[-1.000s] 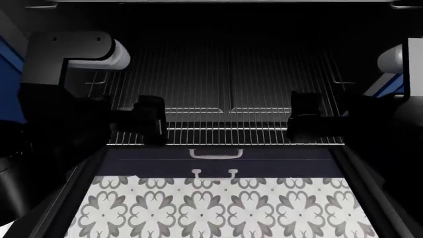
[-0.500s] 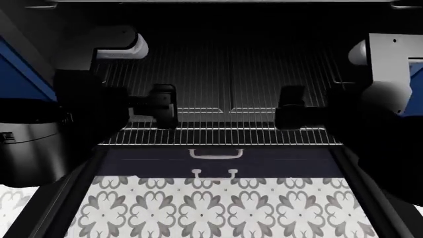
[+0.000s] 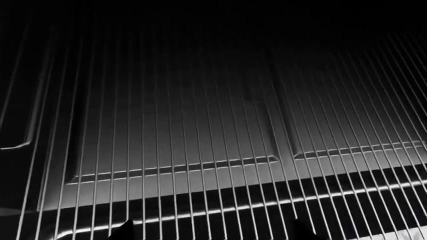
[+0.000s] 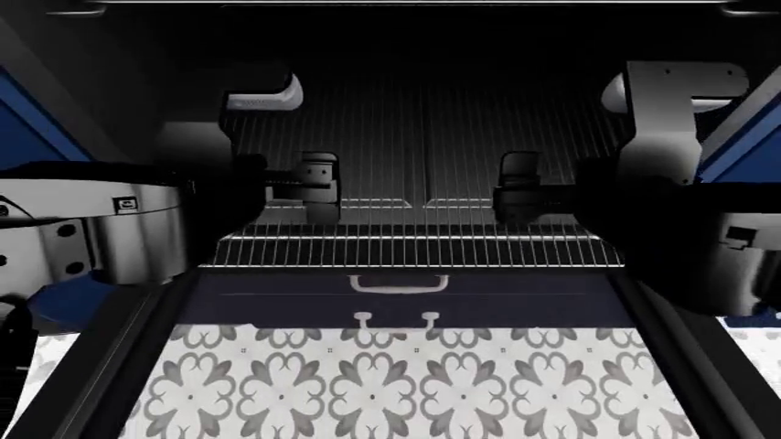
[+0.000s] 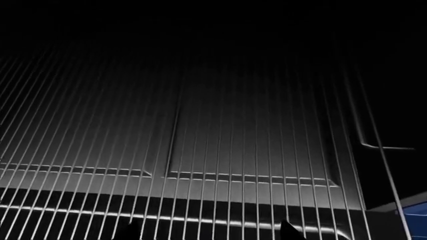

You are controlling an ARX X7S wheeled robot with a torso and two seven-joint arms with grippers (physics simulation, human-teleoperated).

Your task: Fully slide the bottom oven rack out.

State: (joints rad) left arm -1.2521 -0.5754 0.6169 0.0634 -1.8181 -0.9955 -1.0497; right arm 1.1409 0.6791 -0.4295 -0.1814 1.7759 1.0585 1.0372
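The bottom oven rack [image 4: 422, 249] is a wide grid of thin silver wires; its front bar lies just inside the oven [image 4: 427, 46], whose interior is black. My left gripper [image 4: 320, 187] and right gripper [image 4: 518, 192] hover just above the rack, a little behind its front bar, left and right of its central double rod. In the left wrist view the gripper [image 3: 212, 232] is open, its dark fingertips [image 3: 125, 231] wide apart over the wires [image 3: 200, 150]. In the right wrist view the gripper [image 5: 209, 232] is likewise open over the wires [image 5: 220, 150]. Neither holds anything.
The oven's drop-down door [image 4: 403, 384] lies open towards me; through its dark glass show patterned floor tiles and a white drawer handle [image 4: 400, 283]. Its dark side frames [image 4: 116, 366] run along both sides. Navy blue cabinets [image 4: 31, 119] flank the oven.
Both arms have reached further into the oven and drawn towards the middle; the grippers have moved from the rack's front bar to a little behind it. The rack has barely shifted.
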